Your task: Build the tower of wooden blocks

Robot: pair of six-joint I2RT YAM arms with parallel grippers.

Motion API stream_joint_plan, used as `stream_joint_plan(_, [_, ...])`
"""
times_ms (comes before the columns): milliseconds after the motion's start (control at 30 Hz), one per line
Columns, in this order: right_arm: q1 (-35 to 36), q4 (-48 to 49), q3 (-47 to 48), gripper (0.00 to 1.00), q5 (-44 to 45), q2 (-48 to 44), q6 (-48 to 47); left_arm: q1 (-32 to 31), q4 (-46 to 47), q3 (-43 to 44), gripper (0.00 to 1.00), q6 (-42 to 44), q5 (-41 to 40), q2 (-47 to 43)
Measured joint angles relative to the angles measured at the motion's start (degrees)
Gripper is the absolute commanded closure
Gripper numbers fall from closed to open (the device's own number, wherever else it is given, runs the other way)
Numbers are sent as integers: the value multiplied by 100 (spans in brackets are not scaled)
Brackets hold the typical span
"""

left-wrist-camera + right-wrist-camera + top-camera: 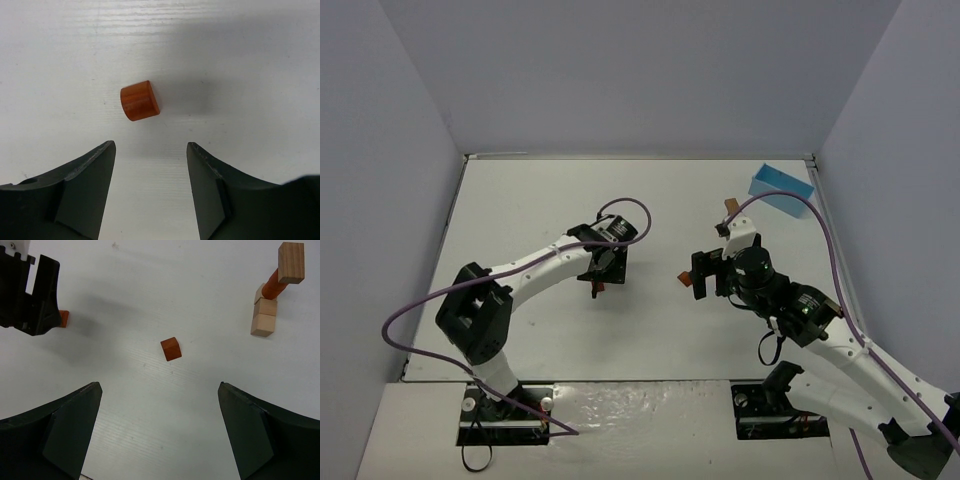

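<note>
The left gripper is spread, with the round-topped orange block lying free on open table just beyond its fingertips. The right gripper gapes wide near a lone red-brown cube. The wood block tower stands far right, near the light blue box.

Light blue rectangular box is seen lying tilted at the far right corner of the white table, close to the right wall. Table is enclosed on three sides by plain grey walls. Faint lines are seen across the tabletop.
</note>
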Motion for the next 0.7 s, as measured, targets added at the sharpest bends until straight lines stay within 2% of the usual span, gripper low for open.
stream_joint_plan(267, [0, -4, 0, 0, -2, -49, 62, 679, 323, -448, 44, -201, 403, 13])
stream_joint_plan(433, [0, -8, 0, 0, -6, -101, 135, 749, 538, -577, 45, -389, 699, 284])
stream_joint_plan(633, [0, -24, -36, 0, -9, -295, 143, 751, 868, -577, 62, -613, 1022, 544])
stream_joint_plan(700, [0, -26, -59, 0, -13, -349, 197, 751, 936, -556, 71, -666, 1067, 591])
